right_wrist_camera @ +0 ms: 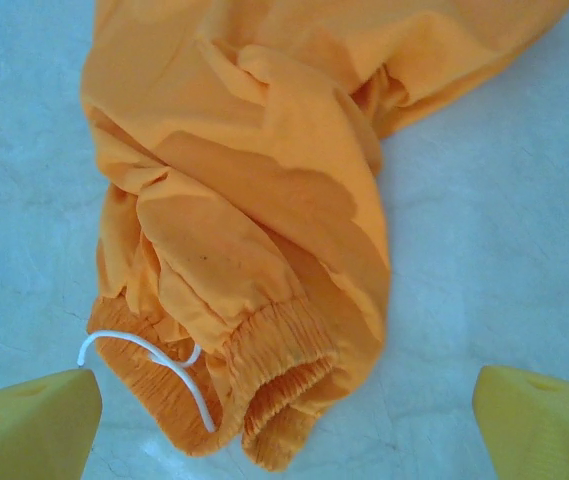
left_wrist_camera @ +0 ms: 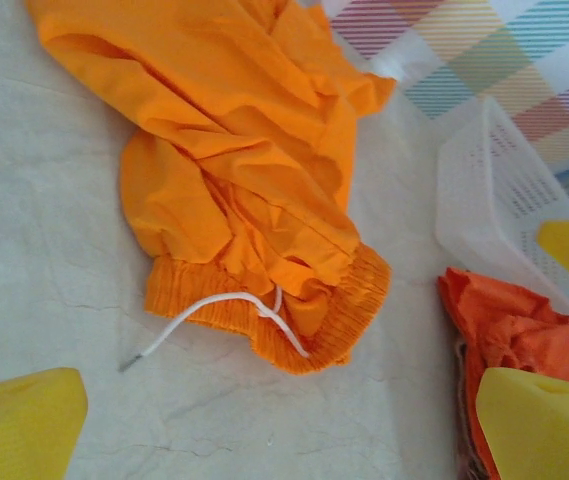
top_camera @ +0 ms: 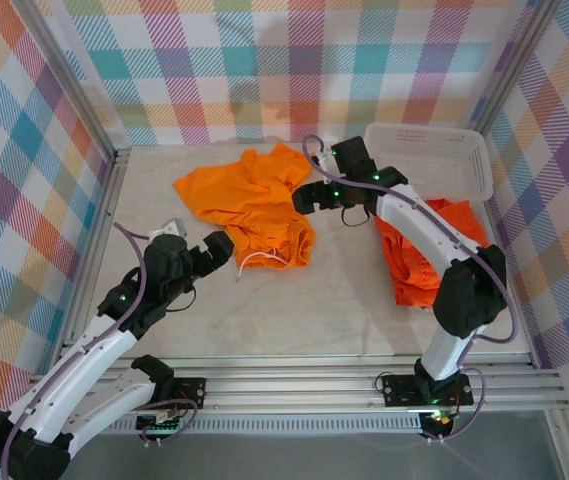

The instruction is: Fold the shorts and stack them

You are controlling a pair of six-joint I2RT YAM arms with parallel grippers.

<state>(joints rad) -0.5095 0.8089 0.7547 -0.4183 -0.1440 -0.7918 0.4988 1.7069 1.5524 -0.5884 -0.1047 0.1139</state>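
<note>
Crumpled shorts (top_camera: 254,205) — left gripper (top_camera: 216,249) and right gripper (top_camera: 304,197) wide open, empty.
Folding not begun — next, grip the waistband (left_wrist_camera: 359,295), spread flat.

White arm links (top_camera: 99,352), black joints (top_camera: 474,290), purple cables (top_camera: 143,262), yellow fingertips (left_wrist_camera: 24,425)

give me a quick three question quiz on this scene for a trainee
1. Fill in: the red shorts lie on the robot's ___ side.
2. The white drawstring belongs to: A the orange shorts; B the red shorts; C the basket.
3. True or false: the right gripper is shut on cloth.
Key: 1 right; 2 A; 3 false, its jaws stand wide open above the orange shorts.
</note>
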